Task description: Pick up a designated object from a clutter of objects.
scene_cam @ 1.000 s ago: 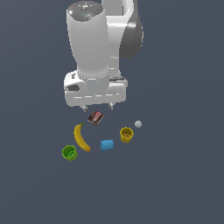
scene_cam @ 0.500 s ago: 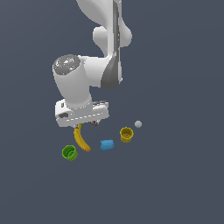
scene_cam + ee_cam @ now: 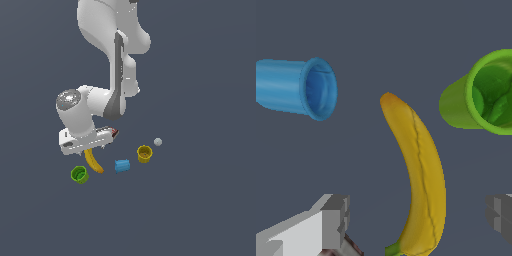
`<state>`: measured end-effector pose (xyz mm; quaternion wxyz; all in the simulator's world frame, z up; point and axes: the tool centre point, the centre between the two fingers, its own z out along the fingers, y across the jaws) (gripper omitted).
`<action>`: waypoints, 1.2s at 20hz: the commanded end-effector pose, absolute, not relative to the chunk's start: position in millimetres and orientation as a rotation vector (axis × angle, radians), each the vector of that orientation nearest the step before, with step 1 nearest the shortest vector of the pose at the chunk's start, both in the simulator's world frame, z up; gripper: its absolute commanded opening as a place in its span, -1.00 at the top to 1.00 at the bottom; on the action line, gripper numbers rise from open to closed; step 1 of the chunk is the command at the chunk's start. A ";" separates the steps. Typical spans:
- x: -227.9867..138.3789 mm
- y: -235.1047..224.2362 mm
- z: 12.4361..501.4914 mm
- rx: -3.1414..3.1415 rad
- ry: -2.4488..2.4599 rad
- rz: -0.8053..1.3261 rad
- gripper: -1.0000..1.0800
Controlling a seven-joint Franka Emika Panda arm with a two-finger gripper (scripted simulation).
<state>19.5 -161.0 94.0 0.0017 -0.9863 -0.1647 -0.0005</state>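
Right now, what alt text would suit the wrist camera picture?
A yellow banana lies between the two grey fingers of the open hand. A blue cup lies on its side, and a green cup sits nearby.

Banana (image 3: 94, 161): upper end hidden behind gripper (image 3: 86, 148) in exterior view; red-brown box (image 3: 114, 132) mostly hidden; green cup (image 3: 487, 95) cut off at wrist-view edge.
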 end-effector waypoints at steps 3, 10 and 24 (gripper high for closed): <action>15.3 -172.0 75.6 -3.092 -0.550 -0.001 -0.92; 13.2 -175.5 69.6 -3.091 -0.557 0.002 -0.92; 12.5 -176.0 21.1 -3.091 -0.561 0.000 -0.92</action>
